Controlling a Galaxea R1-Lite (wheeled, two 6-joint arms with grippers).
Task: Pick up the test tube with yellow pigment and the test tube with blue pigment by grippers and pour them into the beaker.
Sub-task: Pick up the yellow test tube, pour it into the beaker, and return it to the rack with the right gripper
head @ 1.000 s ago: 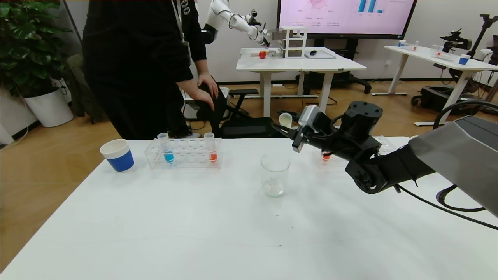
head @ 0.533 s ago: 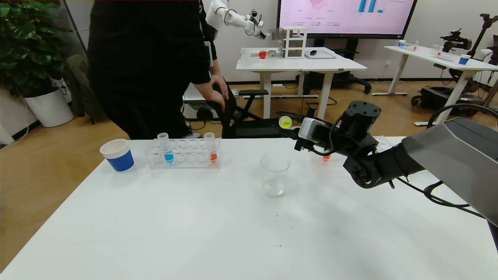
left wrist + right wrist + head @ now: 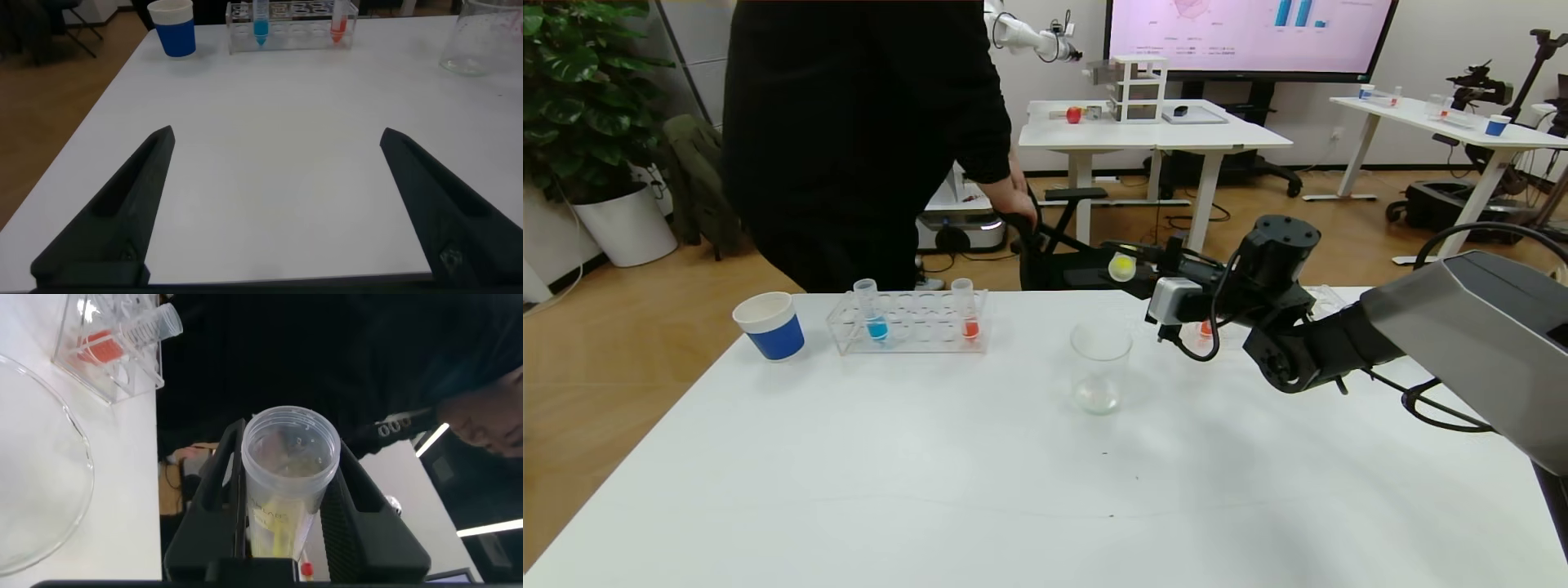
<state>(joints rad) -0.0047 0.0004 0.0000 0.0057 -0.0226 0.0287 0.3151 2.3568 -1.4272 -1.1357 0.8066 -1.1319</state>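
Over the wide white table (image 3: 931,490), the right gripper (image 3: 1131,265) clamps the slim clear test tube with yellow pigment (image 3: 1121,266), tipped near level, just beyond the short clear glass beaker (image 3: 1101,365). Risk, as judged: mouth not over the rim, so liquid spills onto the table. The head view and the right wrist view show its open mouth (image 3: 290,449). The left wrist view shows the left gripper (image 3: 274,212) spread wide, holding nothing, well apart from the test tube with blue pigment (image 3: 261,21) in its clear rack (image 3: 294,16).
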